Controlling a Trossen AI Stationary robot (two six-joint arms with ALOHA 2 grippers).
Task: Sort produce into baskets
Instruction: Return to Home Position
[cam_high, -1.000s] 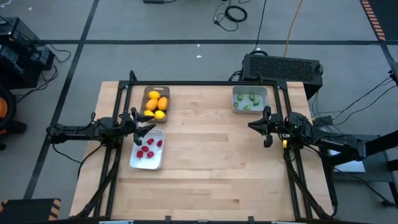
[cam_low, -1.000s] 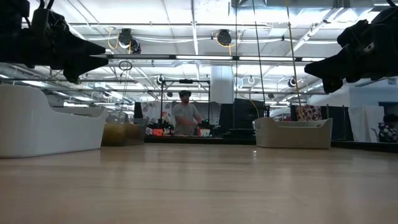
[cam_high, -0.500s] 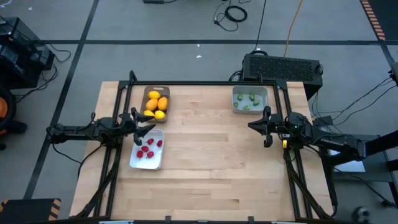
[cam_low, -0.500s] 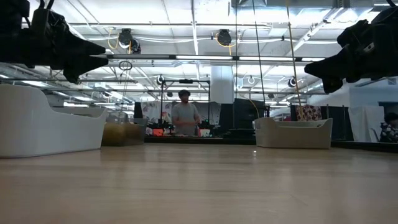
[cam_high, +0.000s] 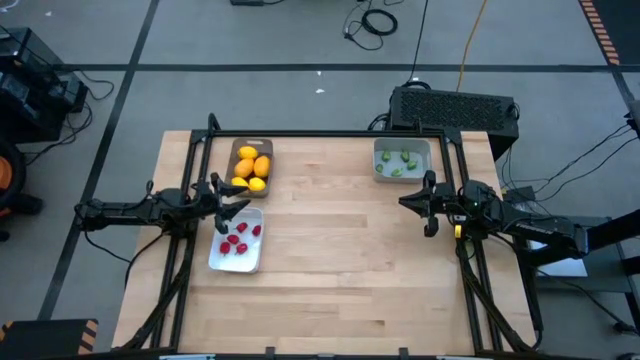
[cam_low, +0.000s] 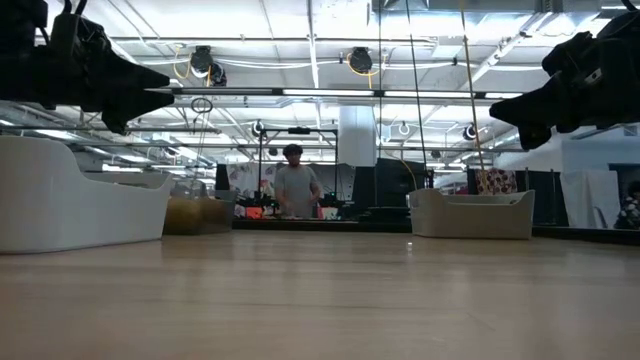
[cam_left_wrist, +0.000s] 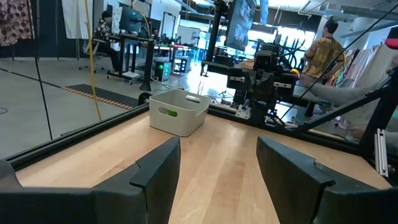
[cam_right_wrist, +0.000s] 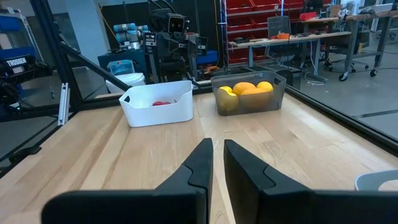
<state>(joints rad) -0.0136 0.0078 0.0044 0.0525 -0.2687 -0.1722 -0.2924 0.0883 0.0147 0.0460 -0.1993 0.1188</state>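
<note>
On the wooden table (cam_high: 340, 262), a white tray (cam_high: 215, 259) near the left edge holds the red berries (cam_high: 236, 238). The left gripper (cam_left_wrist: 217, 149) hangs raised at that tray's far end, fingers partly open and holding nothing. Across the table, the right gripper (cam_right_wrist: 217, 150) hovers by the right edge, its fingers drawn to a narrow slit, also holding nothing. Farther back, a grey-brown tray (cam_high: 236, 150) carries the yellow-orange lemons (cam_high: 252, 166), and a pale grey bin (cam_high: 377, 160) at the far right contains the green pieces (cam_high: 398, 164). A vented black box (cam_high: 455, 108) sits beyond the table edge. A person (cam_low: 293, 186) stands deep in the room.
</note>
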